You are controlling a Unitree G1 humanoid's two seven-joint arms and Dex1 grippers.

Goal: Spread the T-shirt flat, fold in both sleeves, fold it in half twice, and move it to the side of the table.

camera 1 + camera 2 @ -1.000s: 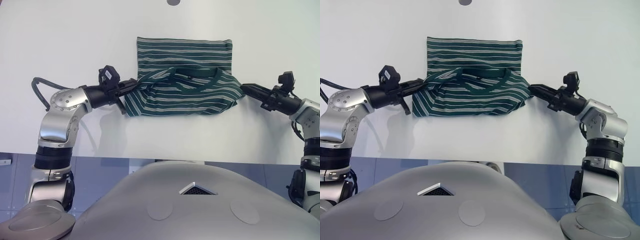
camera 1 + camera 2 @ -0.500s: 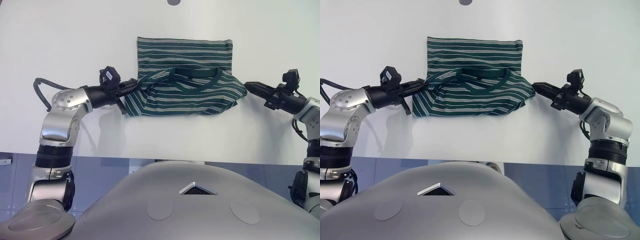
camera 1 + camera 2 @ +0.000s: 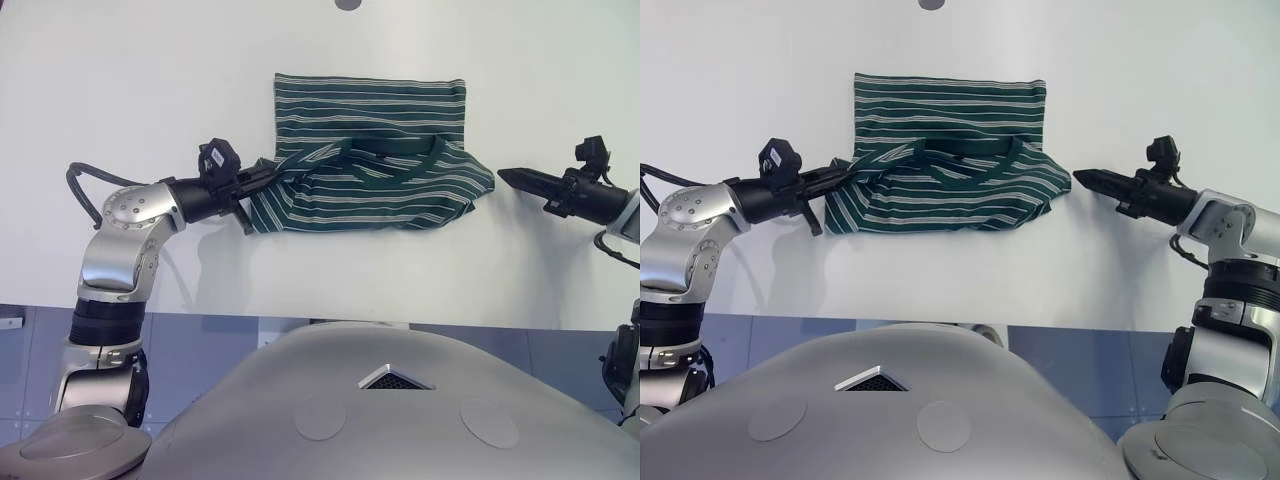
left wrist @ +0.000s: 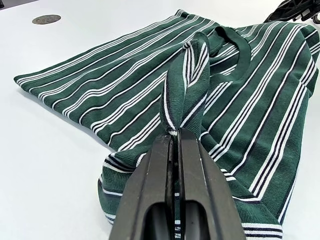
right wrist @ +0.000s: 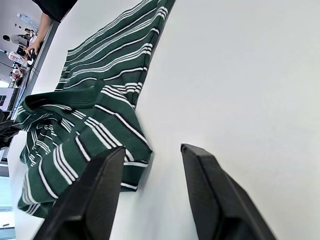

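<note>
one green striped t-shirt [image 3: 370, 150], folded on the desk [image 3: 150, 80]; left pincer [image 4: 175, 134] pinches a raised fold, right pincer [image 5: 152, 149] partly open, empty, just off the opposite edge.

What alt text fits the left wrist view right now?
The left gripper is shut on a raised fold of the green striped T-shirt. The rest of the shirt lies partly folded on the white table.

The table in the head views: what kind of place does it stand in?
Probably a lab or office-like workroom, not a home: a plain white table with a round grey insert, one striped T-shirt, and grey-blue floor tiles.
</note>
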